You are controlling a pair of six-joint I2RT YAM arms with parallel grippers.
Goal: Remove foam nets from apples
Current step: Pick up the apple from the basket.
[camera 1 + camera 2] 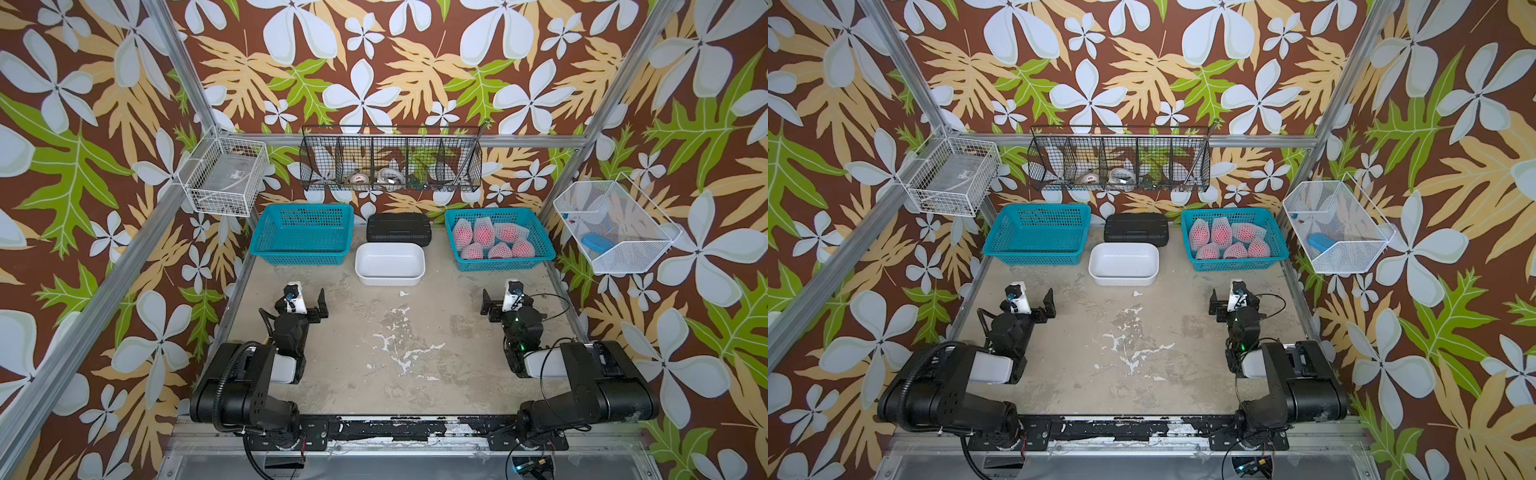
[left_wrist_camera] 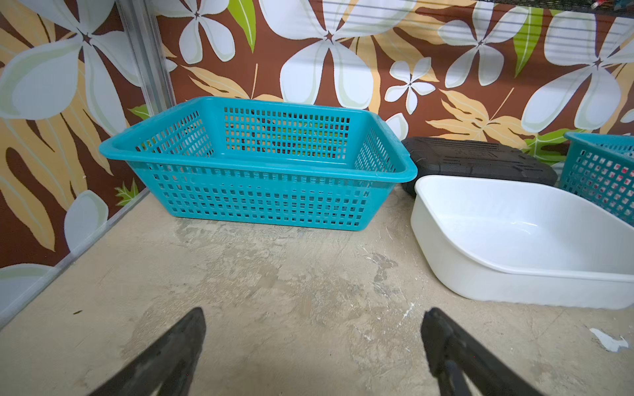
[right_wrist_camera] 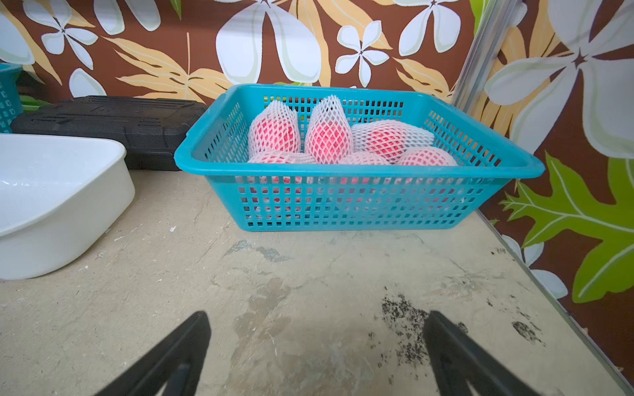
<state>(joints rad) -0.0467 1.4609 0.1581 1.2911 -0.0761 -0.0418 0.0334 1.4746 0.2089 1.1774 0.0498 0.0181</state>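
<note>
Several red-pink apples (image 3: 327, 139) lie in a teal basket (image 1: 503, 264) at the back right, each wrapped in a white foam net (image 3: 330, 106); both top views show them (image 1: 1229, 239). My left gripper (image 1: 302, 301) hovers low over the table's left side, open and holding nothing, as the left wrist view confirms (image 2: 314, 319). On the right side of the table, my right gripper (image 1: 509, 305) is also open and holds nothing (image 3: 315, 322). It points at the apple basket (image 3: 343, 205) from a short way in front of it.
An empty teal basket (image 1: 301, 257) stands at the back left, facing my left gripper (image 2: 267, 205). A white tub (image 1: 390, 279) sits mid-back with a black case (image 1: 398, 226) behind it. Wire baskets hang on the walls. Metal frame posts edge the table.
</note>
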